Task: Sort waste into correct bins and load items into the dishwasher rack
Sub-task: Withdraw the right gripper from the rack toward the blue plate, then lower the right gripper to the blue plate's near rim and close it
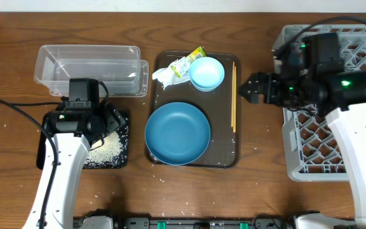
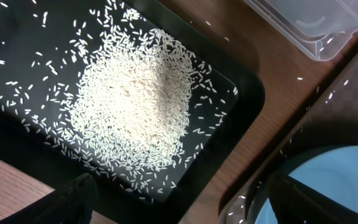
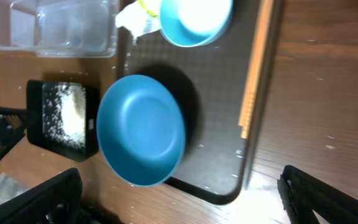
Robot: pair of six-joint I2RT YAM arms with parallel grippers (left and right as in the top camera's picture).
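Currently we note: left jaws spread over rice heap [image 2: 129, 106] in black tray [image 2: 17, 37]; right jaws spread, apparently empty, between chopsticks [image 1: 234, 95] and rack [image 1: 310, 146].

Overhead camera looks straight down from well above, taking in the whole brown tray [image 1: 221, 108] with room on both sides; left wrist camera sits close, just left of the brown tray, facing down on the black tray [image 2: 244, 93] and rice [image 2: 135, 106]; right wrist camera hangs farther off, right of the brown tray, looking down across it; all 3 views share the black tray, rice and dish [image 1: 177, 133].
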